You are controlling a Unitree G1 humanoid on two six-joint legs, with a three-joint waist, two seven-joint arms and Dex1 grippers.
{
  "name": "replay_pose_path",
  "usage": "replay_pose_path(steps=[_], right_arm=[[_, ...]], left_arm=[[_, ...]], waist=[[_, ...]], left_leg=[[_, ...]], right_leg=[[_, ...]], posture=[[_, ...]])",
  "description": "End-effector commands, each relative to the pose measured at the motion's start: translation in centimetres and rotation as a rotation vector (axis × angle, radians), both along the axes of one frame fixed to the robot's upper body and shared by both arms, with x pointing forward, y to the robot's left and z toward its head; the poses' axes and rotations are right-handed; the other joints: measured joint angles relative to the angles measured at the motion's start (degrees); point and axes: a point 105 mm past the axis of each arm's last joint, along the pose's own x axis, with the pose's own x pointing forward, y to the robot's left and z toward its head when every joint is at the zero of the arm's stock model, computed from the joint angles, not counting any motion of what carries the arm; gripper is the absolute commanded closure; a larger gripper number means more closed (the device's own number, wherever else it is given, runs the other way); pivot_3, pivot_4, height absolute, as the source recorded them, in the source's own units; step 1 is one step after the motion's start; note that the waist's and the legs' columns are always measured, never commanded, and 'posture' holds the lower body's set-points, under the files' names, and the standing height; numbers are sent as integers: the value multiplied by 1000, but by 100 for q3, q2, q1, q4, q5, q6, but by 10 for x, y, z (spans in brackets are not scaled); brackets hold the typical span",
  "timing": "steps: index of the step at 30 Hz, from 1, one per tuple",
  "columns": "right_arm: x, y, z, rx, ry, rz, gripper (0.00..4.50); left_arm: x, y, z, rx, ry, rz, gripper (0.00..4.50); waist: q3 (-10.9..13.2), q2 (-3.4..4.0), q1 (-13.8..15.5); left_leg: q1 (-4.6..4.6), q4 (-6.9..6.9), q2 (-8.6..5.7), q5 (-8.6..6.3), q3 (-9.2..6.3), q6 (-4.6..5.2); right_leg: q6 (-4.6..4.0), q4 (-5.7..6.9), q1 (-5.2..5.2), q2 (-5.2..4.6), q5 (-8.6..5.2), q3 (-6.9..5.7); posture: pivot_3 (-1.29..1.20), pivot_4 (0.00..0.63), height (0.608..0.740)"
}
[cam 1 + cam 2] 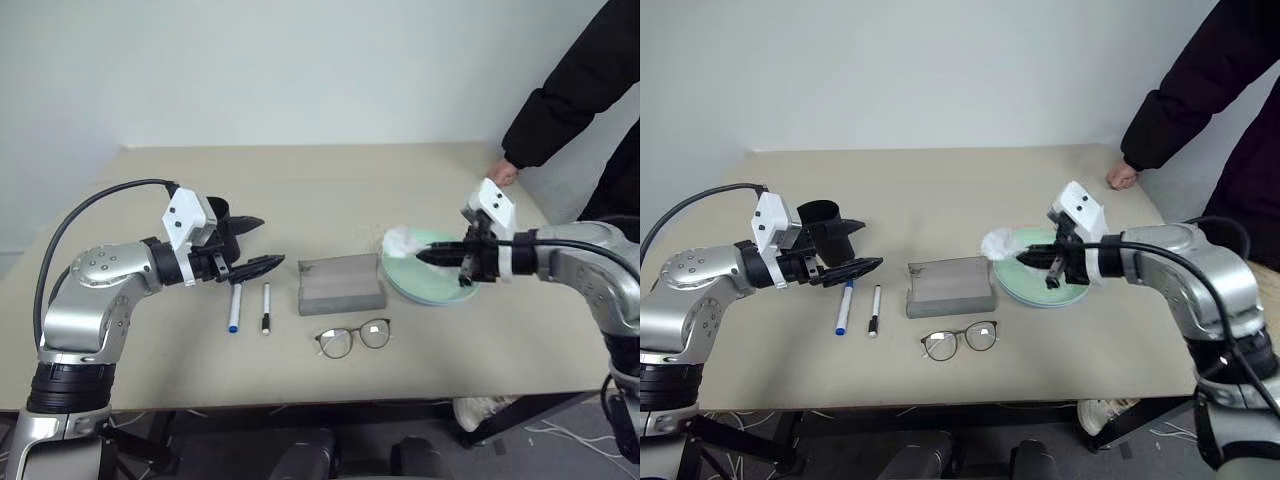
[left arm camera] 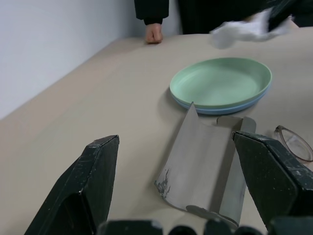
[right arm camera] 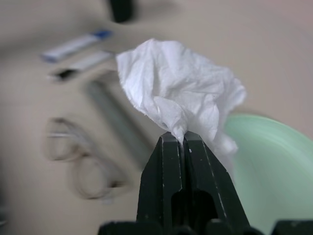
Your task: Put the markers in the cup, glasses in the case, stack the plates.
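Glasses (image 1: 354,337) nearest on worktop (image 1: 300,200) | markers (image 1: 250,308) left, case (image 1: 341,283) centre | green plate on blue plate (image 1: 430,282) right | right end effector (image 3: 182,138) clamped on tissue (image 3: 181,98) above plates | left end effector (image 1: 255,245) apart before cup (image 1: 820,213)

Bare table (image 1: 300,190) behind case (image 1: 341,283); front crowded (markers (image 1: 250,307), glasses (image 1: 354,337)); person's hand (image 1: 503,174) at far-right edge.

Taking the grey fabric-look rectangular case (image 1: 342,284) as landmark: two white markers (image 1: 250,307), blue-capped and black-capped, lie side by side to its left; thin dark-framed glasses (image 1: 354,337) rest just in front; stacked light green-on-blue plates (image 1: 428,270) sit right; the black tapered cup (image 1: 821,228) stands far left.
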Motion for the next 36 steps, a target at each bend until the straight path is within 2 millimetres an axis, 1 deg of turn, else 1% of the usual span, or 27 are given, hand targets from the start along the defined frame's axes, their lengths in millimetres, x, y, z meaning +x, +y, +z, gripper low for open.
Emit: replay_pose_path(steps=[1, 5, 8, 9, 11, 13, 17, 20, 22, 26, 30, 33, 36], right_arm=[[26, -11, -10, -38, -34, -119, 4477], [35, -11, -29, -59, -9, -141, 4477], [38, -11, -38, -77, 1, -149, 4477], [39, -10, -40, -79, 1, -149, 4299], [42, -12, -41, -91, -10, -155, 3875], [43, -12, -40, -84, -20, -154, 3239], [42, -16, -39, -84, -35, -150, 1812], [36, -16, -31, -77, -51, -118, 757], [31, -20, -26, -91, -64, -99, 87], [21, -32, -13, -98, -85, -84, 34], [3, -31, 3, -40, -90, -1, 34], [-20, -31, 19, -2, -94, 101, 34], [-36, -32, 34, 18, -104, 161, 34]], left_arm=[[1, -1, 9, 37, -52, -9, 582], [0, -3, 9, 37, -56, -11, 582], [0, -3, 9, 40, -55, -11, 582], [0, -3, 9, 41, -56, -12, 582], [0, -4, 9, 44, -57, -13, 582], [0, -4, 9, 46, -56, -14, 582], [0, -4, 8, 52, -54, -15, 582], [0, -4, 6, 61, -49, -21, 582], [1, -5, 5, 63, -47, -26, 582], [2, -7, 5, 67, -44, -32, 582], [3, -12, -1, 71, -21, -49, 582], [6, -28, -17, 86, 21, -68, 582], [5, -41, -32, 115, 63, -111, 582]], waist=[[0, 1, -3], [1, 7, -4], [1, 7, -5], [1, 7, -5], [1, 7, -6], [1, 7, -5], [1, 7, -5], [1, 8, -3], [1, 8, -2], [1, 9, 0], [1, 9, -2], [1, 9, 7], [1, 10, 7]], left_leg=[[1, 0, 1, 0, -1, 0], [-1, -1, 2, 2, -2, -3], [1, -1, 2, 3, -2, -3], [1, -1, 2, 3, -2, -3], [2, -1, 2, 4, -2, -5], [3, -1, 2, 5, -4, -6], [3, -1, 2, 5, -4, -6], [3, -1, 2, 5, -4, -6], [3, -1, 2, 5, -4, -6], [3, -1, 2, 5, -3, -6], [1, -1, 2, 5, -4, -6], [1, 0, 2, 5, -3, -6], [0, 4, 1, 5, -2, -6]], right_leg=[[-2, 0, 0, 4, 2, 0], [3, 2, -9, 11, 12, 3], [4, 2, -7, 14, 14, 4], [5, 2, -6, 14, 14, 4], [4, 2, -5, 15, 15, 4], [4, 3, -5, 17, 16, 4], [4, 4, -4, 17, 17, 4], [4, 4, -5, 17, 17, 4], [4, 4, -5, 16, 17, 4], [4, 4, -4, 15, 17, 4], [4, 4, -4, 12, 16, 3], [5, 3, -1, 9, 16, 3], [6, 1, 5, 3, 15, 0]], posture=[[0, 0, 727], [0, 0, 727], [0, 0, 727], [0, 0, 727], [0, 0, 727], [0, 0, 727], [0, 0, 727], [0, 0, 727], [0, 0, 727], [0, 0, 727], [0, 0, 727], [0, 0, 727], [0, 0, 727]])
